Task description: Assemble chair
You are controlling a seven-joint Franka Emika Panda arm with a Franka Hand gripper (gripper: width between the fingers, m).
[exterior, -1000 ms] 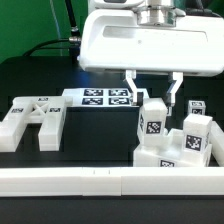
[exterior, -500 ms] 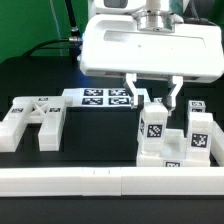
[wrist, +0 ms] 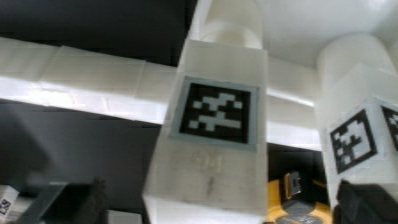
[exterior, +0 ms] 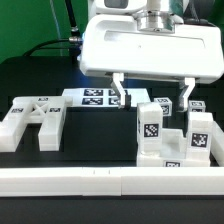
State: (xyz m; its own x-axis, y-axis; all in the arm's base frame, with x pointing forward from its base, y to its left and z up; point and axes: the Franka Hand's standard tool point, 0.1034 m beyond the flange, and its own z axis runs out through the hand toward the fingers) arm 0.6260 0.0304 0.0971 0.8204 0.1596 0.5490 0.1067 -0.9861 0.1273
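Standing wide apart, the fingers (exterior: 118,93) hang on either side of the top of an upright tagged post (exterior: 150,126), and from here there is a clear gap on both sides. They grip nothing and touch nothing that I can see. The post rises from a base slab (exterior: 163,160) toward the exterior view's right, its square tag facing the camera. A second post (exterior: 198,136), also tagged, stands on the same slab just beside it, further to the exterior view's right. In the wrist view the first post (wrist: 217,110) fills the middle with its tag plain to read, and the second post (wrist: 365,135) shows at the edge.

Above the fingers, the wide white robot body (exterior: 150,45) blocks much of the background. The marker board (exterior: 98,97) lies flat on the dark worktop (exterior: 40,75) behind the posts. Well apart, at the exterior view's left, a forked piece (exterior: 33,122) of the chair lies flat with tags on its upper face. A long plain rail (exterior: 100,181) runs across the front.
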